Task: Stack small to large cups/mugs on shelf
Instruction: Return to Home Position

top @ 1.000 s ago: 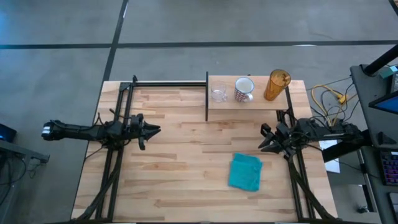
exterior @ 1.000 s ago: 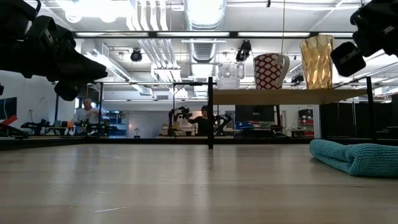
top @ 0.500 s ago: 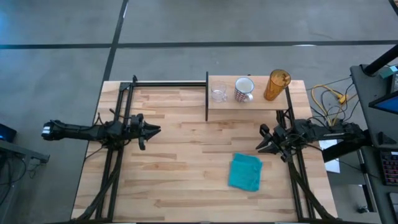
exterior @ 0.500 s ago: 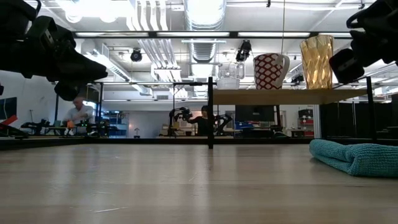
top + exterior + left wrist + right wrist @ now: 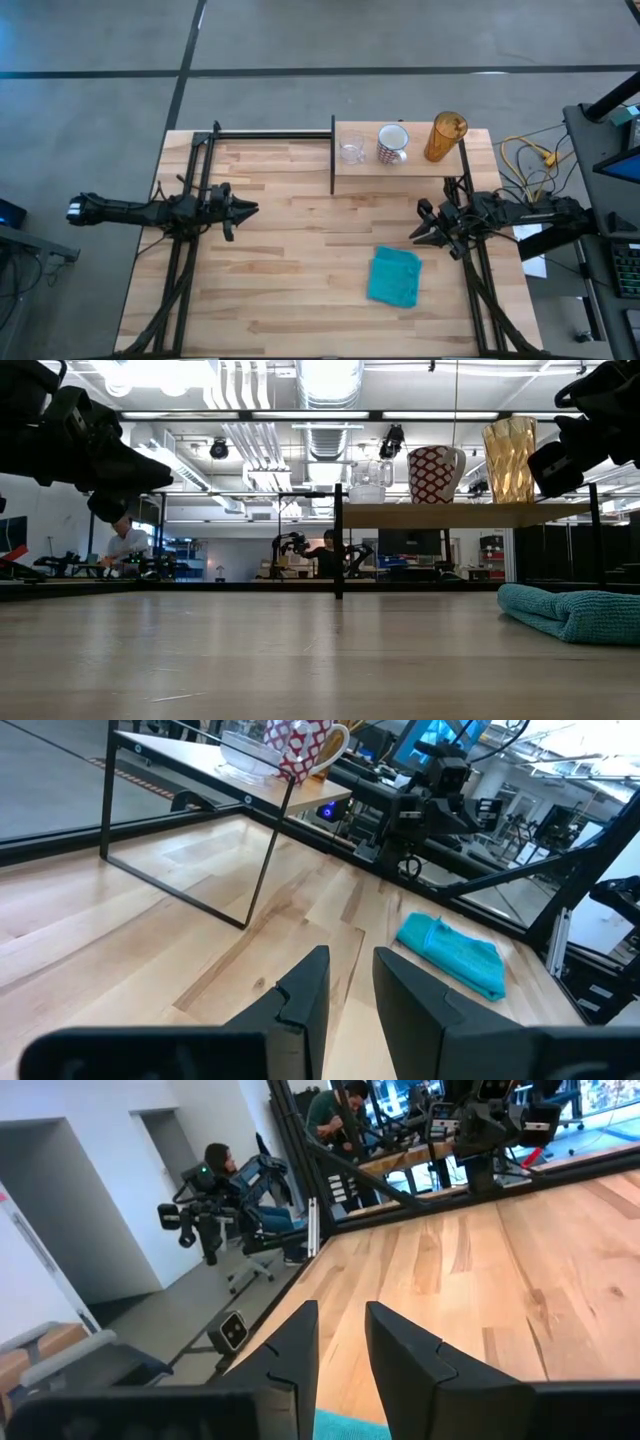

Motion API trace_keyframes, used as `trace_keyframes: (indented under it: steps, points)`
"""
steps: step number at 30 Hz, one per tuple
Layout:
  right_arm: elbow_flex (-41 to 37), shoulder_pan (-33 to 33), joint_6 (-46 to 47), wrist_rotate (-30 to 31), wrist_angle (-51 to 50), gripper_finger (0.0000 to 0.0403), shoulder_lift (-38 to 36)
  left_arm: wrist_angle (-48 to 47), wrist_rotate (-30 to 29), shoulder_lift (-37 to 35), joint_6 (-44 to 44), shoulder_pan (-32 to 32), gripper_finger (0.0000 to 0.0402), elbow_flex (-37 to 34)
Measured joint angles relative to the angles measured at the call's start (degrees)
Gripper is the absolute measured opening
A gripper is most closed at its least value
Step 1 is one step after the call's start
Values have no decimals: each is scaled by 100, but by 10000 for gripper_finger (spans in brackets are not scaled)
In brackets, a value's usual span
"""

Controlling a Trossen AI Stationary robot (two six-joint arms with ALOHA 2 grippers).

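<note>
The light-wood shelf (image 5: 400, 165) stands on thin black posts at the table's far right. On it stand, in a row from left to right, the tiny clear glass cup (image 5: 351, 150), the white speckled mug (image 5: 392, 144) and the tall amber tumbler (image 5: 444, 137), each upright on its base and apart from the others. My left gripper (image 5: 255, 209) hovers over the table's left middle, a narrow gap between its fingers, empty. My right gripper (image 5: 413, 236) hovers in front of the shelf near the right edge, also narrowly open and empty.
A teal cloth (image 5: 395, 276) lies folded flat on the table in front of the shelf, just below my right gripper. Black frame rails run along both table sides and the far edge. Bare wood lies between the arms. People sit in the room beyond the table.
My right gripper has crept a little toward the table's left and slightly down. The cups, the shelf and the cloth have stayed where they were.
</note>
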Motion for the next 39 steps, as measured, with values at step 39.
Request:
trace_keyframes:
  steps: [39]
  points:
    - [-1, 0, 0, -2, 0, 80, -2, 0, 0, 0, 0, 1, 67, 0]
